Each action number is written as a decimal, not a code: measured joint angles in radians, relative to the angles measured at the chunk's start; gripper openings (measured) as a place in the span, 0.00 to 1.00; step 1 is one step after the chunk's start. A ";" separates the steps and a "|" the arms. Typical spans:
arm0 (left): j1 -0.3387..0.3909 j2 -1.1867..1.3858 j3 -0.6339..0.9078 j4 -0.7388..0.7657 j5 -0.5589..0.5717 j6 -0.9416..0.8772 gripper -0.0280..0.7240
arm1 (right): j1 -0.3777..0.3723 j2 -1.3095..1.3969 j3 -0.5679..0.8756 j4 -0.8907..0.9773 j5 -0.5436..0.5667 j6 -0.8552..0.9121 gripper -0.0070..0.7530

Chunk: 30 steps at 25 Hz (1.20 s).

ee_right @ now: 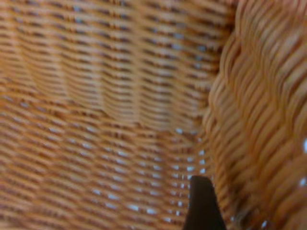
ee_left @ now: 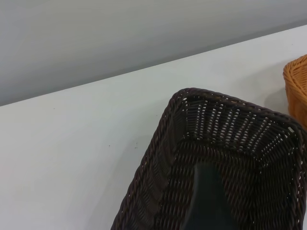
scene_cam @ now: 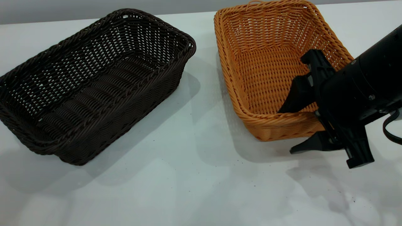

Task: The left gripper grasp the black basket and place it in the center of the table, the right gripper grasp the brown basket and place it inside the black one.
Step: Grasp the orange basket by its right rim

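From the exterior view, we see the black basket (scene_cam: 91, 84), a rectangular, very dark woven wicker one with flared sides, sitting left of centre on the plain white table (scene_cam: 188, 182), while the brown basket (scene_cam: 276, 69), orange-tan wicker with a braided rim, sits just beside it to the right, apart from it. The right gripper (scene_cam: 298, 128), black with angular fingers, straddles the brown basket's near wall, spread, one finger inside and one outside, not yet pinched on the weave. In the left wrist view we look down into the black basket (ee_left: 225, 163), with a dark finger of the left gripper (ee_left: 208, 201) in front of it, not inside; whether that claw is spread or closed we cannot tell. The right wrist view shows only orange weave and rim, close up, with one fingertip (ee_right: 202, 203) against it. We judge the risks to be a shallow grip slipping off the flared wall, and the brown basket tilting or catching the black rim if lifted by one end.
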 joint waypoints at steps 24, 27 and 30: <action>0.000 0.000 0.005 -0.001 0.001 -0.002 0.60 | 0.000 -0.001 0.000 0.000 -0.125 0.007 0.57; 0.000 0.000 0.005 -0.001 0.006 -0.003 0.60 | 0.000 -0.001 0.000 0.000 -0.113 0.007 0.50; 0.000 0.000 0.005 -0.001 0.013 -0.003 0.60 | 0.000 -0.001 0.000 0.000 -0.113 0.007 0.40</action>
